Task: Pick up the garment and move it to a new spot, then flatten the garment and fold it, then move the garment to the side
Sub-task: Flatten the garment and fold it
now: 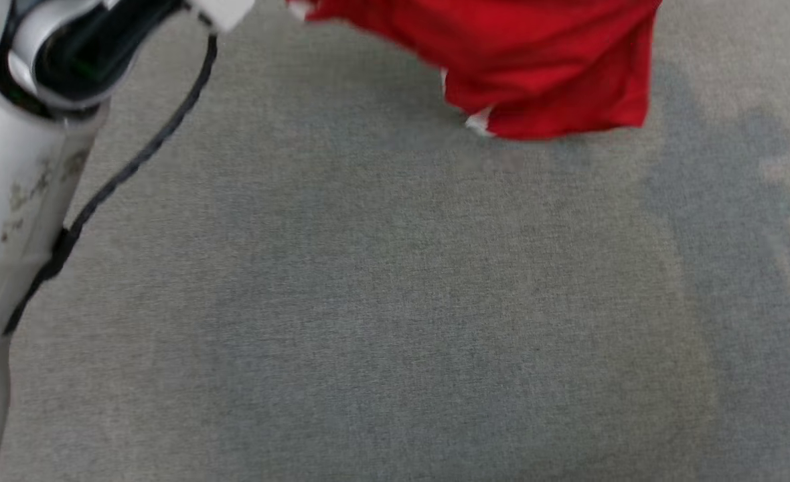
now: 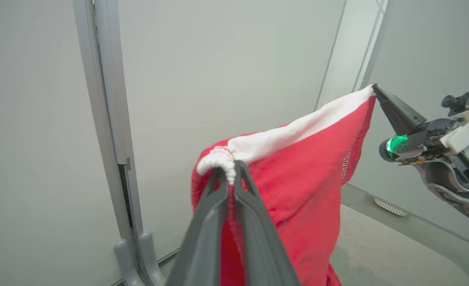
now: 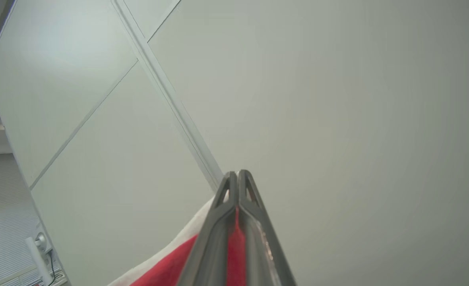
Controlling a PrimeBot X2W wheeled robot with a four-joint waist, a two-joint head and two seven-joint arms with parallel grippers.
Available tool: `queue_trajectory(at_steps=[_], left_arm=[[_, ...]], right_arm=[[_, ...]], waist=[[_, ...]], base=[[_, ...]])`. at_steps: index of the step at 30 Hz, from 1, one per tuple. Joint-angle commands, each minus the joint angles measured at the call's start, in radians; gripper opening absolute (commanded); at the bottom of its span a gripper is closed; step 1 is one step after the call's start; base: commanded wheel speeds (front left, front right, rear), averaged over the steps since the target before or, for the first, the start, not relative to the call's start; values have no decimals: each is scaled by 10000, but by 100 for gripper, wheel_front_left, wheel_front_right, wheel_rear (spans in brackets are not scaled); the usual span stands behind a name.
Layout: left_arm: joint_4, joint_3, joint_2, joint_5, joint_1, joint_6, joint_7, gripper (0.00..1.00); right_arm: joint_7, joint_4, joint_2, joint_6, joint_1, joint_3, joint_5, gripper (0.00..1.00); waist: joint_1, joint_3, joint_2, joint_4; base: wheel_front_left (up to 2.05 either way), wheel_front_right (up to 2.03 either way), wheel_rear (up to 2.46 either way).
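Both sets of jaws are clenched on the garment (image 2: pixel 298 178). My L gripper (image 2: pixel 230 171) pinches a bunched bit of its white band (image 2: pixel 290 133), and my R gripper (image 3: pixel 237 174) bites the band's far corner, right at the tips. The cloth hangs in the air btw them, red body drooping over the grey carpet (image 1: pixel 368 301), prob. clear of it. Risks: the R hold looks v. shallow, so spreading my arms too wide or swinging fast could slip the corner out. The red body sags, so an uneven set-down would mean creases.
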Motion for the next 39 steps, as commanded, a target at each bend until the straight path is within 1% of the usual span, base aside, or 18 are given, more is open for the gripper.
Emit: queue_trajectory(at_steps=[1,4,7,10,13,16,19,22,25,26,29,32,34,35,39], left_arm=[[353,-338,-125,323,-894,-34,-443,0],[1074,-1113,-335,863,-2564,-35,-1511,0],[1718,-1953,-413,1190,-3742,-24,-2867,0],[2185,-2767,-242,1189,-4288,-24,-4265,0],[2311,-3520,216,1032,-4104,-25,-5518,0],[1874,-4418,971,902,-3236,-27,-6069,0],[1066,-5168,1853,999,-2013,-26,-6233,0],[-124,-5011,2543,1634,-314,-27,-6246,0],[-917,-4809,3142,2435,1711,-26,-6248,0],[-917,-4809,3142,2435,1711,-26,-6248,0],[-1306,-4271,3401,3005,3637,61,-6250,0],[-1550,-3921,3561,3695,5332,265,-6252,0],[-1678,-3634,3579,3933,6277,441,-6252,0],[-1882,-3384,3630,4161,7112,525,-6253,0],[-2191,-3037,3785,4479,8347,607,-6253,0]], right_arm=[[-217,398,129,0,-729,-92,-393,0],[-408,963,431,0,-2035,-432,-1060,0],[-464,861,623,0,-2833,-854,-1616,0],[-462,264,755,0,-2895,-1137,-1947,0],[-465,-617,751,0,-2279,-1149,-1925,0],[-447,-1544,447,0,-1036,-938,-1853,0],[-446,-2351,129,0,876,-799,-1840,0],[-449,-3154,72,0,3172,-942,-1722,0],[-449,-3764,369,0,5571,-1229,-1689,0],[-449,-3764,369,0,5571,-1229,-1689,0],[-448,-4202,705,0,7712,-1297,-1536,0],[-450,-4579,859,0,9348,-999,-1229,0],[-450,-4767,745,0,10148,-789,-930,0],[-445,-5002,554,0,10823,-534,-550,0],[-302,-5433,-119,0,11815,-346,85,0]], waist=[[0,1161,0,-793],[0,1690,0,-1105],[0,1979,0,-1251],[0,2062,0,-1302],[0,2050,0,-1265],[0,1933,0,-1121],[0,1759,0,-886],[0,1544,0,-674],[0,1223,0,-510],[0,1223,0,-510],[0,842,0,-436],[0,449,0,-403],[0,180,0,-415],[0,-72,0,-433],[0,-511,0,-418]], base=[[0,0,0],[0,0,0],[0,0,0],[0,0,0],[0,0,0],[0,0,0],[0,0,0],[0,0,0],[0,0,0],[0,0,0],[0,0,0],[0,0,0],[0,0,0],[0,0,0],[0,0,0]])
